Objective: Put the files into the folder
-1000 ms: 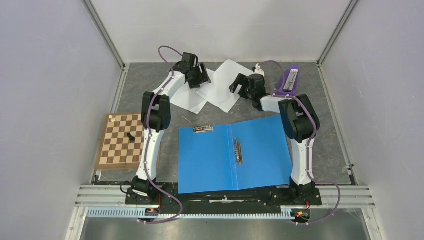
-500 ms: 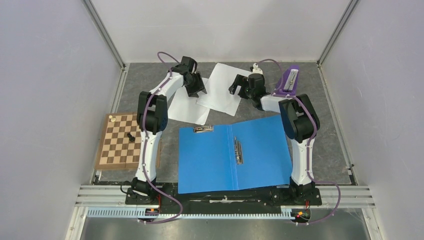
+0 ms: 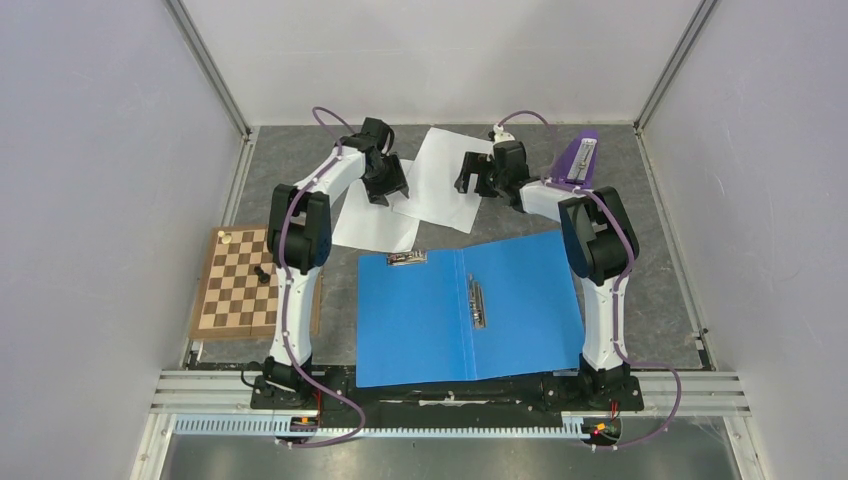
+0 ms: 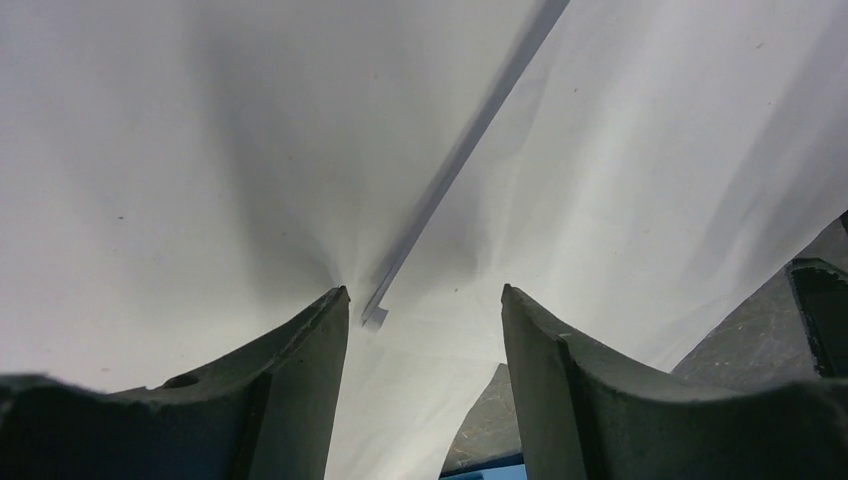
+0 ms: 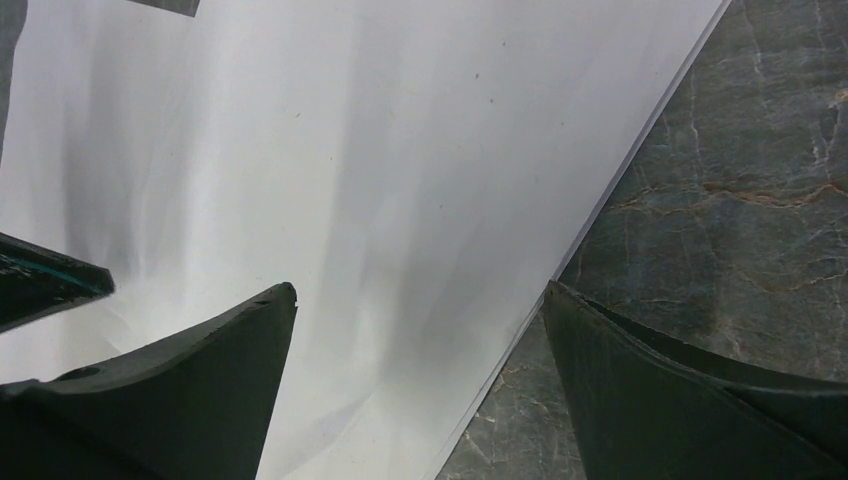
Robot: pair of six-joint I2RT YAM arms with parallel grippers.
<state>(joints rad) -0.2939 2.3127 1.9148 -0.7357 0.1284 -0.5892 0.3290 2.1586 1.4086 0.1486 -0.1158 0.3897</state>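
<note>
- Both arms have shifted since 1 s ago: left gripper (image 3: pixel 385 182) pulled back toward the left w/ the sheets under it, so the thin white paper files (image 3: pixel 440 180) now lie less fanned; right gripper (image 3: pixel 478 176) edged slightly toward the left.
- Count, top view: 2 white sheets clearly told apart – one nearer-left (image 3: pixel 372 218), one far-centre – overlapping where the left gripper sits. More in the stack? Can't tell.
- 1 bright-blue plastic folder (image 3: pixel 420 320), lying open and flat near the arm bases, silver clip (image 3: pixel 477 300) along its spine, small metal clip (image 3: pixel 406 258) at its far-left edge. Files are not in it; they lie on the grey table (image 3: pixel 660 270) just beyond its far edge.
- 1 brown chessboard (image 3: pixel 240 282) at left w/ 2 small pieces on it; 1 purple wedge-shaped object (image 3: pixel 579 158) at far right.
- Left wrist cam only: fingers (image 4: pixel 290 370) apart, tips down at the paper, a sheet edge (image 4: pixel 460 160) running diagonally between them; paper puckers at the tips. Pinched or just pressed – can't tell.
- Right wrist cam only: fingers (image 5: pixel 210 370) spread wide, nothing between, straddling the sheet's right edge (image 5: pixel 620 190) – one tip over paper, other over the marbled grey surface.
- Top view alone shows the board; the wrist cams see only paper and table, plus a sliver of the folder in the left one.
</note>
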